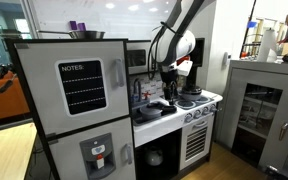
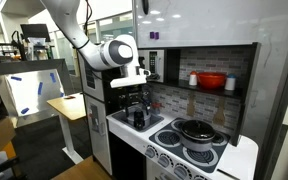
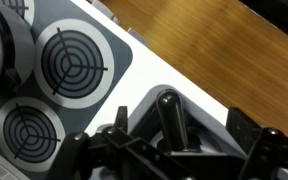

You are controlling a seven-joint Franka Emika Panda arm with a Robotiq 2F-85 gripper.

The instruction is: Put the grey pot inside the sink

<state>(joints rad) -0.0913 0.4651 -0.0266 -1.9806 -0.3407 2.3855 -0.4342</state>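
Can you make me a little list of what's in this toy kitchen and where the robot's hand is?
place: toy kitchen
gripper: low over the sink
jaws: open
stove: dark pot sits on a burner
shelf: red bowl
fridge top: metal frying pan
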